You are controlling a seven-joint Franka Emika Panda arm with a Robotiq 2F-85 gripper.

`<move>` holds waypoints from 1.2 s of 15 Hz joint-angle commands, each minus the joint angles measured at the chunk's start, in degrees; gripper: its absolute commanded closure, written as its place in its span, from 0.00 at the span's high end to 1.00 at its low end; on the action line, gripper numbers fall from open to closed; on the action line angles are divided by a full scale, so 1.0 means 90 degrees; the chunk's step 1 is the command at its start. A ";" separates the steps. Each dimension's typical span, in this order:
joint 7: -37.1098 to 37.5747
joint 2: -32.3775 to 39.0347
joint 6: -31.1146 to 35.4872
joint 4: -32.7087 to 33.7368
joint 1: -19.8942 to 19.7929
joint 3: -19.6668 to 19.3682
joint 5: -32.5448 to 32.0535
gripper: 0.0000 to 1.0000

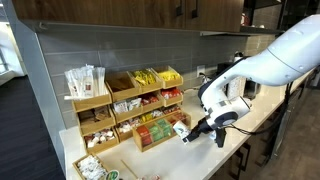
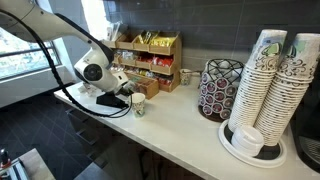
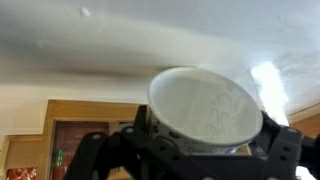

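A white paper cup (image 3: 205,110) with a faint swirl pattern fills the wrist view, its lower part sitting between my gripper's (image 3: 190,150) black fingers (image 3: 283,150). The jaws stand wide open on either side of it; whether they touch it I cannot tell. In both exterior views the gripper (image 1: 188,131) (image 2: 128,99) reaches out at a downward slant, low over the pale counter (image 2: 180,125). The small cup (image 1: 181,128) (image 2: 139,105) at its tip appears to rest on the counter in front of the wooden organizer (image 1: 150,105).
The wooden organizer (image 2: 150,60) holds tiers of snack and tea packets against the wall. A wire pod carousel (image 2: 217,88) and tall stacks of paper cups (image 2: 268,85) on a round tray stand further along the counter. The counter's front edge (image 2: 150,135) is close by.
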 commanded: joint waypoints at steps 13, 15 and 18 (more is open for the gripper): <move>-0.0587 0.0245 -0.0279 0.0238 -0.0122 -0.0132 0.0634 0.38; -0.0880 0.0244 -0.0474 0.0234 -0.0155 -0.0180 0.0848 0.47; -0.1396 0.0310 -0.0830 0.0204 -0.0210 -0.0251 0.1124 0.56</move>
